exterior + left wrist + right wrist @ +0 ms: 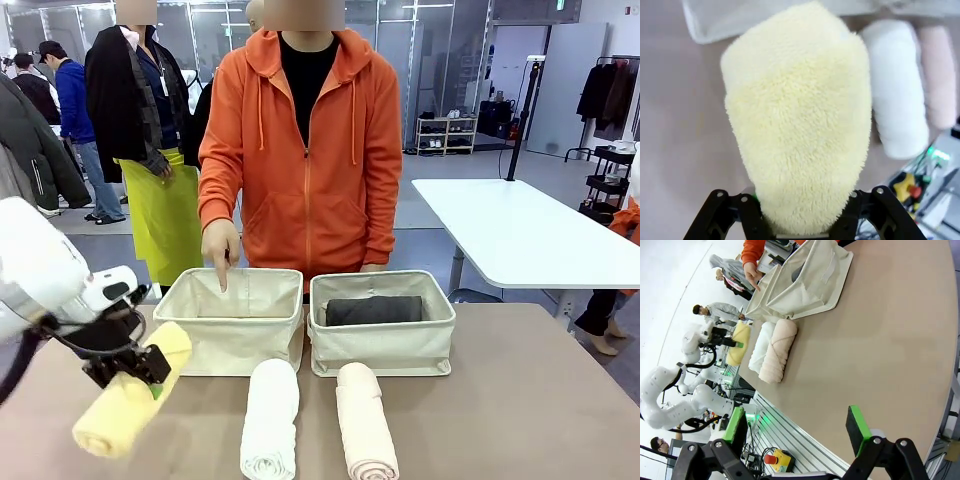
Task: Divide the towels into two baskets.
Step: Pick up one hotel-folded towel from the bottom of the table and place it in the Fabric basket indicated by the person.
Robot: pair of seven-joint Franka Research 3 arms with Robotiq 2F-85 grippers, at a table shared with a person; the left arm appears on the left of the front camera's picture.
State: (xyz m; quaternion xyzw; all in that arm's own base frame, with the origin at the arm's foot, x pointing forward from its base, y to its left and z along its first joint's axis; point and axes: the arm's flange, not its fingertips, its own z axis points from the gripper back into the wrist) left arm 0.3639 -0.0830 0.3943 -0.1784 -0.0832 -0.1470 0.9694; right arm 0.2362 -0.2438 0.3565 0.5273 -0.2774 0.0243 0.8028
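Nearest me, at about eight o'clock over the table [520,400], the left pincer [130,365] is pinching the pale yellow towel [135,395] across its middle. The roll hangs at a slant, one end toward seven o'clock and the other toward one o'clock. From the left wrist view the black jaws of that pincer [802,220] press in on the fluffy yellow towel [800,125] from both sides. The roll hangs clear of the table.

At six o'clock, the white towel [270,415] lies lengthwise, pointing at twelve. The pink-beige towel [365,425] lies just beside it on its three o'clock side, almost parallel. Neither one is inside a basket.

The right pincer [796,425] hangs spread wide over bare table, its green pads well apart and nothing between them.

Farther back, two cream baskets stand side by side, close together. The left basket [235,335] sits at eleven o'clock, and I see no towel in it from here. The right basket [385,350] sits at one o'clock with the dark grey towel [373,310] lying crosswise inside.

At twelve o'clock a person in an orange hoodie stands at the far edge. The person's hand [220,245] points one finger down into the left basket.
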